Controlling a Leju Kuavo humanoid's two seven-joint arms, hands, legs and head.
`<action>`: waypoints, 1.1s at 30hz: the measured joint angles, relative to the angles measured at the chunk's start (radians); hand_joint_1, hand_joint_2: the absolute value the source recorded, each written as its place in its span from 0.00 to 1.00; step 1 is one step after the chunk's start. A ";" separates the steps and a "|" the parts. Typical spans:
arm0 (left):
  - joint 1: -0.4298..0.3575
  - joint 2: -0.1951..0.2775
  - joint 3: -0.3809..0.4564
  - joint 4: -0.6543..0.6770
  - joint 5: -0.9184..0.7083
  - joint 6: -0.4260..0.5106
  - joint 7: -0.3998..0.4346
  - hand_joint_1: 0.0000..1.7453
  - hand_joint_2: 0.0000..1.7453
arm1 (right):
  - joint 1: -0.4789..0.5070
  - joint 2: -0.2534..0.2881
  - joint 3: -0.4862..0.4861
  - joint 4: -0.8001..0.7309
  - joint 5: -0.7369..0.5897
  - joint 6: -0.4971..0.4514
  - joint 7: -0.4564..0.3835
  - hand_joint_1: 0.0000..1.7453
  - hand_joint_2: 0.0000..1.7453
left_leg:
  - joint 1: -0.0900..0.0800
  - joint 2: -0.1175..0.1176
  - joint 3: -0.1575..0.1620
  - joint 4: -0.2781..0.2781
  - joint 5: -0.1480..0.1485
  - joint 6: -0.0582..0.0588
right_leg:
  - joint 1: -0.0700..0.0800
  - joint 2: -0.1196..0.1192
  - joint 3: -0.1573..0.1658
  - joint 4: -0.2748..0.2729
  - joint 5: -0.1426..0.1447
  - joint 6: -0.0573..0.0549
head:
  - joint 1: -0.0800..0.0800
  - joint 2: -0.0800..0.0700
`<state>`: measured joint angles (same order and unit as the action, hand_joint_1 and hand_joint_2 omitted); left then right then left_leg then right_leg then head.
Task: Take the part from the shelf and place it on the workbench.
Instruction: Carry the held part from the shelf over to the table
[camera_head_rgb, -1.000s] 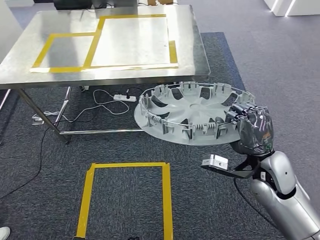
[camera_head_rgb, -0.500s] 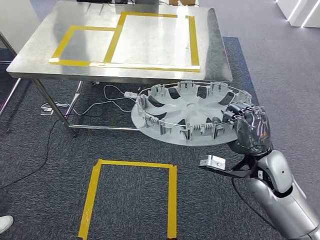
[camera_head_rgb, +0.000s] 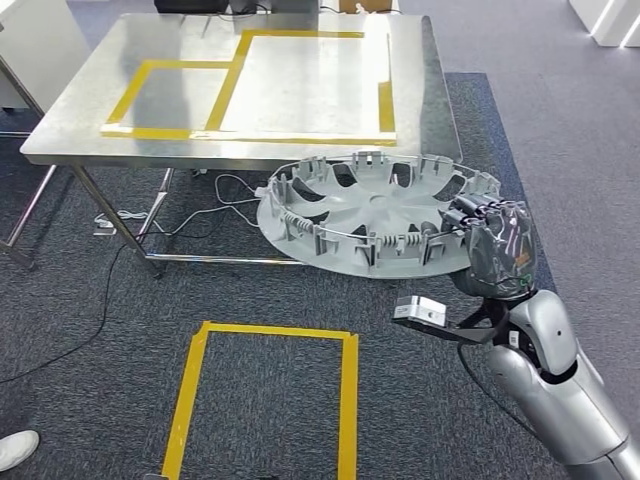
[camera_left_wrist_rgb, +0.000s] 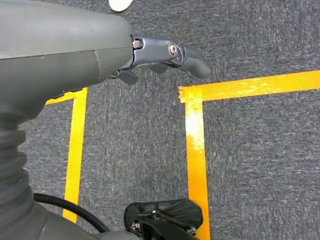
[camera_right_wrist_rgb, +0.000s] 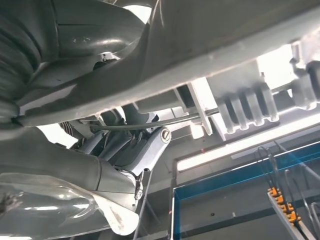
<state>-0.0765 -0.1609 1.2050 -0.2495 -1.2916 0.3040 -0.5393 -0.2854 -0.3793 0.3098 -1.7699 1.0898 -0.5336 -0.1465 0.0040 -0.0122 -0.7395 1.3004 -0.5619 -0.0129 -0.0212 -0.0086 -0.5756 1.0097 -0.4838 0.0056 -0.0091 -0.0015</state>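
Steel workbench top bare metal between the yellow tape outlines, open from the near edge; large grey round plastic wheel-cover part held flat by the right hand, its far rim just short of the bench's near edge, overlapping it in head view; under the bench, slanted metal legs, a crossbar and white cables on grey carpet; left hand hangs over carpet by the yellow floor tape square, nothing near it.
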 joint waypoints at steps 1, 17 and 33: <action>0.000 0.001 0.000 0.000 -0.001 0.000 0.000 0.00 1.00 | -0.003 0.002 0.003 0.001 0.000 0.001 0.000 1.00 1.00 | 0.002 0.001 0.019 -0.042 0.031 0.000 | 0.000 0.000 0.003 0.000 -0.002 0.002 | 0.000 0.000; -0.007 0.001 -0.009 0.000 -0.009 -0.006 -0.001 0.00 1.00 | -0.102 0.018 0.037 0.016 0.010 0.027 0.002 1.00 1.00 | -0.003 0.001 0.135 -0.279 0.101 0.056 | 0.003 0.005 -0.176 0.318 -0.122 0.046 | 0.006 0.000; -0.003 0.000 -0.013 0.000 -0.010 -0.007 -0.002 0.00 1.00 | -0.153 0.029 0.076 0.035 0.025 0.046 0.015 1.00 1.00 | 0.001 0.002 0.020 -0.053 0.049 0.002 | 0.003 0.004 0.028 -0.005 -0.020 -0.004 | 0.001 0.000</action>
<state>-0.0792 -0.1607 1.1924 -0.2499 -1.3012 0.2972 -0.5409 -0.4386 -0.3505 0.3855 -1.7348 1.1150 -0.4875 -0.1311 0.0051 -0.0101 -0.7197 1.2478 -0.5130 -0.0110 -0.0178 -0.0042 -0.5479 1.0044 -0.5038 0.0013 -0.0079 -0.0015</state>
